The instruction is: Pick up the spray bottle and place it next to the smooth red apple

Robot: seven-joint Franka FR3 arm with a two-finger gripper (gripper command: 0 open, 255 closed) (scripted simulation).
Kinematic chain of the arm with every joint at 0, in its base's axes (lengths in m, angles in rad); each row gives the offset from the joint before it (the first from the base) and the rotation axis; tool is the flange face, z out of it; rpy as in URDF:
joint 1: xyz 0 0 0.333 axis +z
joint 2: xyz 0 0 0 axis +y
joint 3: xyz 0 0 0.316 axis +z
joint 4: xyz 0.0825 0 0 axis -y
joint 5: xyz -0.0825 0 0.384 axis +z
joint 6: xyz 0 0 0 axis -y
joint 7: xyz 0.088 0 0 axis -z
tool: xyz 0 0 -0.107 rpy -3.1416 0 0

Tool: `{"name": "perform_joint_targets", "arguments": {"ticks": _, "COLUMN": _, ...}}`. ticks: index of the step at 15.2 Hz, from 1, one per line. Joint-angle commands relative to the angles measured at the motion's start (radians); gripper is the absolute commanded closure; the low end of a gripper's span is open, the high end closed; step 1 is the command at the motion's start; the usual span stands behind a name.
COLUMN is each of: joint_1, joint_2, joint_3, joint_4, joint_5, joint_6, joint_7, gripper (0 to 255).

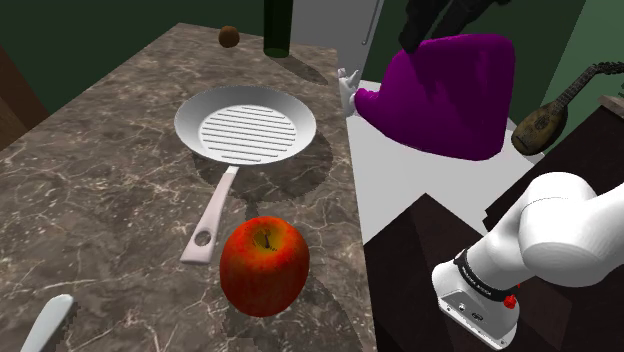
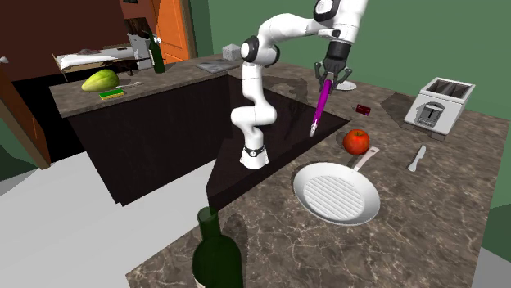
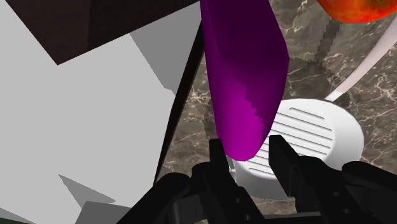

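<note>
Tool grasping one purple spray bottle (held aloft); one red apple, one pan on counter

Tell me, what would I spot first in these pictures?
The big purple spray bottle, clasped in the black end effector and hanging in the air by the counter's edge. Next, the shiny red apple on the dark veined counter, just beside the handle of the white ridged pan.

White arm is raised upright from its base, bent at the elbow and stretched out level, wrist turned straight down. Black gripper is clamped on a hanging purple bottle, jaws pressed against its sides.
</note>
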State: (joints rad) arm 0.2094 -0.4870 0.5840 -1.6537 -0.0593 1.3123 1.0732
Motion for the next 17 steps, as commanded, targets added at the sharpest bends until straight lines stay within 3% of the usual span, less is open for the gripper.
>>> {"name": "perform_joint_targets", "arguments": {"ticks": 1, "joint_1": 0.007, "joint_2": -0.02, "joint_3": -0.007, "joint_4": -0.047, "joint_5": 0.008, "joint_6": 0.029, "joint_7": 0.0, "gripper": 255}}
{"name": "perform_joint_targets", "arguments": {"ticks": 17, "joint_1": 0.052, "joint_2": -0.126, "joint_3": -0.02, "joint_4": -0.353, "joint_5": 0.053, "joint_6": 0.233, "joint_7": 0.019, "gripper": 255}}
